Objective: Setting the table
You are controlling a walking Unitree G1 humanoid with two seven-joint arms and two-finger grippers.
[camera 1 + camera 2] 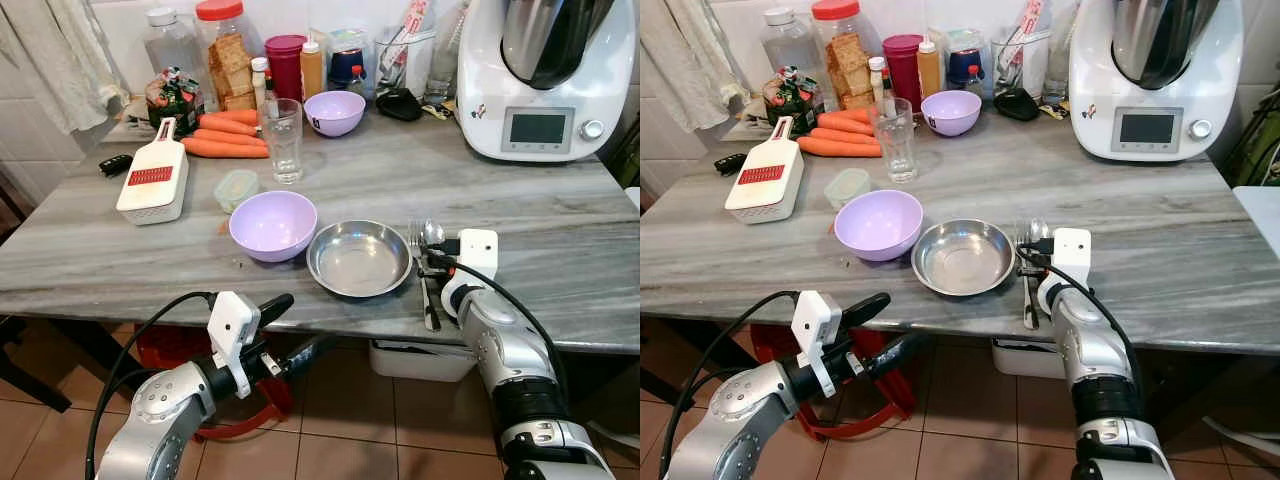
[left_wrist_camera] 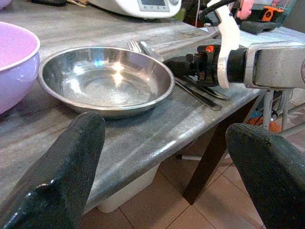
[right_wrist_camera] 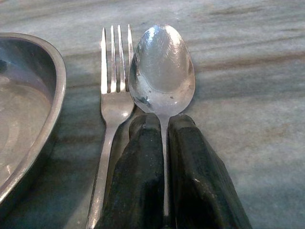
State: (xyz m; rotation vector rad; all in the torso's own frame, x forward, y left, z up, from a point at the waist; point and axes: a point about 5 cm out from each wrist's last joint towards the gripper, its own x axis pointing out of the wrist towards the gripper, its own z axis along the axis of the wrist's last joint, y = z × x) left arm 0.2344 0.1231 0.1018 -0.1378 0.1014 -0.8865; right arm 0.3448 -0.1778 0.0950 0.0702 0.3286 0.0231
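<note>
**A:** Right gripper (image 3: 159, 125) is down on the marble table (image 1: 560, 250) at its near edge, fingers pressed together on the handle of the spoon (image 3: 162, 67). Bowl of the spoon faces up, just past the fingertips.

**B:** And the fork (image 3: 114, 81) lies flat right beside it, between spoon and steel plate (image 1: 359, 258), tines pointing toward the far edge.

**A:** Lilac bowl (image 1: 273, 225) sits just beside the plate, on its left. Left gripper (image 1: 285, 325) hovers in front of the near edge, off the table, fingers spread wide with nothing between them.

**B:** Any writing? The white kitchen machine (image 1: 545, 80) at the far right corner has a small screen, but I can't read it. The smaller lilac bowl (image 1: 334, 112) at the far edge carries a dark mark, too small to make out.

**A:** Same for the red-faced grater (image 1: 154, 180) near the left edge: no legible text.
</note>
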